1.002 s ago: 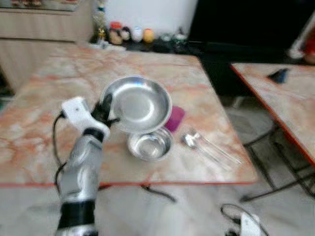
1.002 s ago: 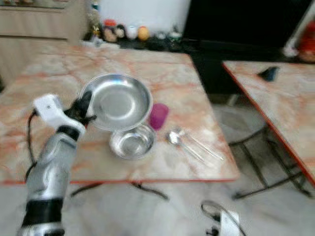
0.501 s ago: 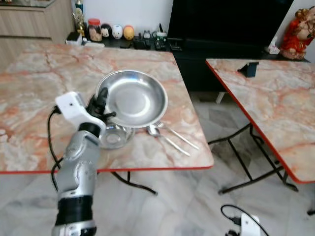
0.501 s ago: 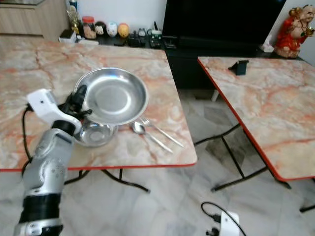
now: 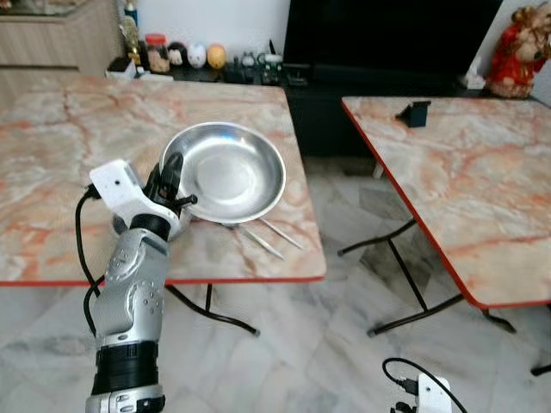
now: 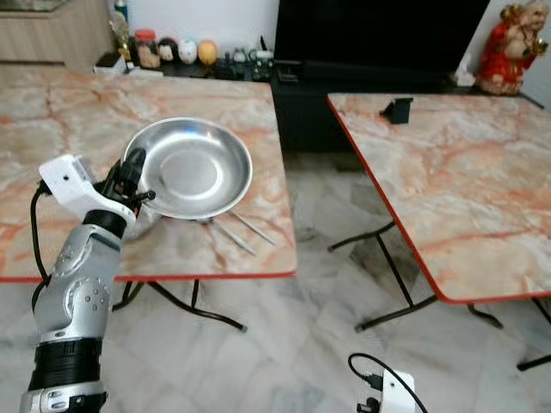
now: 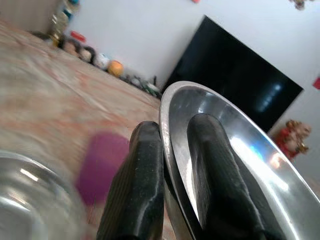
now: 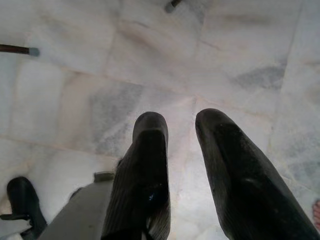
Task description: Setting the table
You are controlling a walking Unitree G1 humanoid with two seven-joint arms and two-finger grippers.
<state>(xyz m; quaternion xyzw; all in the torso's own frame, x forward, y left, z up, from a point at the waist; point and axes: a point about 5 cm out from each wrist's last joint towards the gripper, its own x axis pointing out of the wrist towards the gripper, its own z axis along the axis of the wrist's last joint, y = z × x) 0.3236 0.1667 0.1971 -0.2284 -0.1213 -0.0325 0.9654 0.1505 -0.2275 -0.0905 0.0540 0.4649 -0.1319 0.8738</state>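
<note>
Left eye view: my left gripper (image 5: 175, 182) pinches the steel plate (image 5: 231, 171) by its nine o'clock rim, held above the near table (image 5: 52, 172). Cutlery (image 5: 267, 237) lies at its five o'clock. My right gripper (image 8: 182, 145) hangs idle, fingers apart. Setting looks barely begun.

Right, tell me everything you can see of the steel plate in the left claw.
The steel plate is round, shiny and shallow, with a raised rim and a flat, bare centre. The left claw pinches its rim, one finger on each side. It is held tilted above the marble-patterned table, over the cutlery near the table's front edge.
</note>
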